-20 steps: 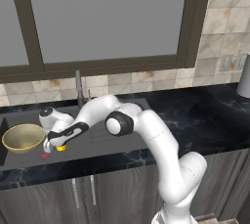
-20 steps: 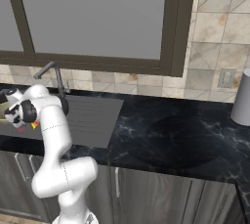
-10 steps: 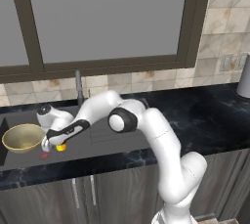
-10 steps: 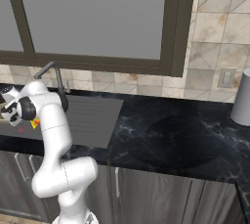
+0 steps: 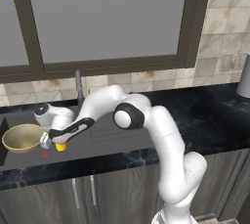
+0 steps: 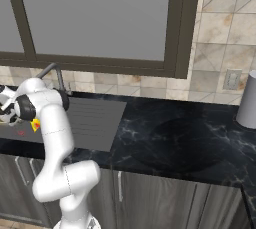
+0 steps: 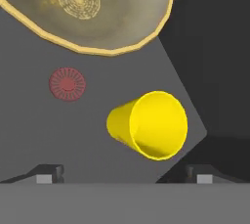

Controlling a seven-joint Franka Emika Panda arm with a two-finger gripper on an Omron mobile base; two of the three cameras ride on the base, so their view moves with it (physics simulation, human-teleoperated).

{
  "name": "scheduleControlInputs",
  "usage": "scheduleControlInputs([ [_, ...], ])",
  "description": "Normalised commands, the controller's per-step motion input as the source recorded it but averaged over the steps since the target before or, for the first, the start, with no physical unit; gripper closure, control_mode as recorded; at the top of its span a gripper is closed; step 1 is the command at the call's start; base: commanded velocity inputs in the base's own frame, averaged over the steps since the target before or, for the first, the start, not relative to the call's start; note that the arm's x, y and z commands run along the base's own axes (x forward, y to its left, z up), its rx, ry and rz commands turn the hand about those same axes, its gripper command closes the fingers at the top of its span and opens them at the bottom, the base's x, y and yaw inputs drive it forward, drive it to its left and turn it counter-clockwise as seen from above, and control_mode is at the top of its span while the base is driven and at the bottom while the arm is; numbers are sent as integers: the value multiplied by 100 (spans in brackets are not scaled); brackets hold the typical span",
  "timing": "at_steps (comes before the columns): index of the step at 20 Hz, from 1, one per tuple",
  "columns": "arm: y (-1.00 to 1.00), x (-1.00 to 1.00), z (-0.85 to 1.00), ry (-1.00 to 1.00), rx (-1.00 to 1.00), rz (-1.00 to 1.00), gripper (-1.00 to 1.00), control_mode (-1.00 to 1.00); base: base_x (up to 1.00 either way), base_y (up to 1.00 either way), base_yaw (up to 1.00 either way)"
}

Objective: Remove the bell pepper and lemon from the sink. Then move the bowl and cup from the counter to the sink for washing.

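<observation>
Cup [image 7: 149,125] lying on grey sink [image 7: 58,130] floor.

Your arm [image 5: 146,120] rises from the base at lower right, bends at the dark elbow joint and stretches far out to its left, the forearm sloping down. The wrist turns the hand downward. Your gripper [image 5: 49,140] hangs low at the end of that reach, its jaws spread wide with nothing between them; both dark fingertips [image 7: 46,173] stand far apart in the hand view
</observation>
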Motion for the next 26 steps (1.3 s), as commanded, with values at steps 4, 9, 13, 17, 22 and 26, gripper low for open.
scheduleControlInputs([
  [4, -21, -25, 30, -18, 0, -14, -100, -100, 0, 0, 0],
  [9, -25, -26, 31, -17, 0, -20, -100, -100, 0, 0, 0],
  [13, -24, -21, 38, -7, 0, -24, -100, -100, 0, 0, 0],
  [17, -17, -21, 40, -1, 0, -28, -100, -100, 0, 0, 0],
  [22, -11, -17, 43, 2, 1, -25, -100, -100, 0, 0, 0],
  [26, -23, -25, 33, 0, 5, -13, -100, -100, 0, 0, 0],
])
